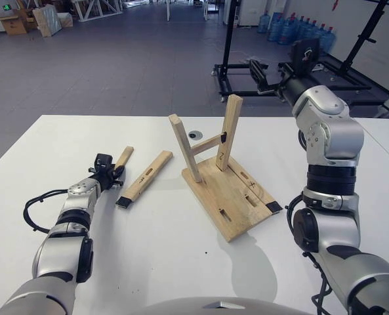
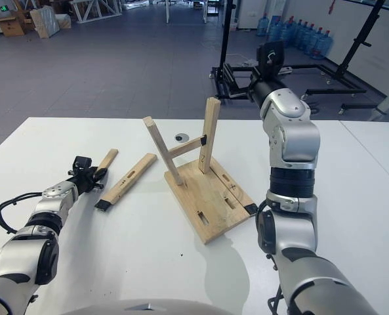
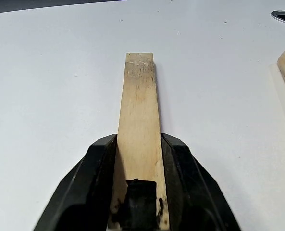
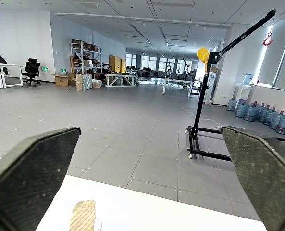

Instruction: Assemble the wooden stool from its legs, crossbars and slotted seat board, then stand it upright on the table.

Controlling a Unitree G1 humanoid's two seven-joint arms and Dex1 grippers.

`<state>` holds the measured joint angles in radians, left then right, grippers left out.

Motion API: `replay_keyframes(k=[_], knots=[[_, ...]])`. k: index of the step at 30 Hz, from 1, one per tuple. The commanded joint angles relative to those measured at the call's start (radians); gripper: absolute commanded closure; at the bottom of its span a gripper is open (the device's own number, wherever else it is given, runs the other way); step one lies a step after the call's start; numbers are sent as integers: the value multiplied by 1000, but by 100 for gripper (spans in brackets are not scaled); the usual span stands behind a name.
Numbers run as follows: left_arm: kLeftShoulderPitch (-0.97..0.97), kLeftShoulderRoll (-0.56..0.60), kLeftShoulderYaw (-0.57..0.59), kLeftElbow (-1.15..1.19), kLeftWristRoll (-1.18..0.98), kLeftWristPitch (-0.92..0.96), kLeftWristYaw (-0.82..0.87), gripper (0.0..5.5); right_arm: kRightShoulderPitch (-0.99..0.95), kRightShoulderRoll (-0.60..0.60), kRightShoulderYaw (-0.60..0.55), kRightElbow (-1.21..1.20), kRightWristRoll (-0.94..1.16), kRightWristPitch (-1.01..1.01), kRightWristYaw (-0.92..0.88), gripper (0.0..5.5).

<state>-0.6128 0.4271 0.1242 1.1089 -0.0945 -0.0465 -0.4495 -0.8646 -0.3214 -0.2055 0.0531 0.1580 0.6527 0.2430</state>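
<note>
Nearest, left gripper (image 1: 110,168) squeezing a flat, light wooden stick (image 3: 141,110) lying on the white table (image 1: 168,249); held end, with black tape, showing between the fingers. Just beside, a loose slotted leg (image 1: 145,177). To the right, seat board (image 1: 232,197) lying flat, two standing legs (image 1: 229,131) joined by a crossbar (image 1: 206,144). Right gripper (image 4: 149,144) high up, fingers wide apart, empty.

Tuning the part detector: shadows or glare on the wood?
Left eye view: light is even, no glare on the seat board; a soft grey shadow lies on the table by its near corner. Left wrist view: the wooden piece in the left gripper is evenly lit. Right wrist view: bright windows beyond the open right gripper.
</note>
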Motion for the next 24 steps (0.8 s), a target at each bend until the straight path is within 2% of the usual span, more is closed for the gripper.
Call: replay_keyframes(k=[1, 4, 6, 9, 11, 13, 16, 19, 24], knots=[[-3, -1, 18, -23, -6, 4, 19, 423, -22, -15, -3, 19, 9, -7, -9, 10], [16, 6, 67, -176, -58, -21, 23, 423, -24, -20, -14, 46, 12, -20, -15, 10], [97, 4, 100, -501, -115, 12, 29, 423, -50, -36, -72, 96, 52, -18, -14, 10], [197, 19, 86, -978, -159, 110, 32, 423, -141, -41, -247, 162, 290, 146, 51, 10], [195, 23, 62, -1132, -191, 179, 22, 423, -182, -33, -322, 159, 455, 308, 95, 10], [153, 13, 37, -1238, -225, 249, 26, 423, -211, 28, -350, 119, 619, 460, 98, 10], [78, -12, 7, -1331, -268, 338, 35, 423, -206, 191, -384, 81, 810, 614, -6, 10], [28, -40, -25, -1378, -322, 415, 30, 423, -153, 297, -348, -5, 876, 653, -105, 10], [12, -60, -59, -1391, -312, 451, 44, 423, -138, 346, -341, -22, 920, 611, -194, 10]])
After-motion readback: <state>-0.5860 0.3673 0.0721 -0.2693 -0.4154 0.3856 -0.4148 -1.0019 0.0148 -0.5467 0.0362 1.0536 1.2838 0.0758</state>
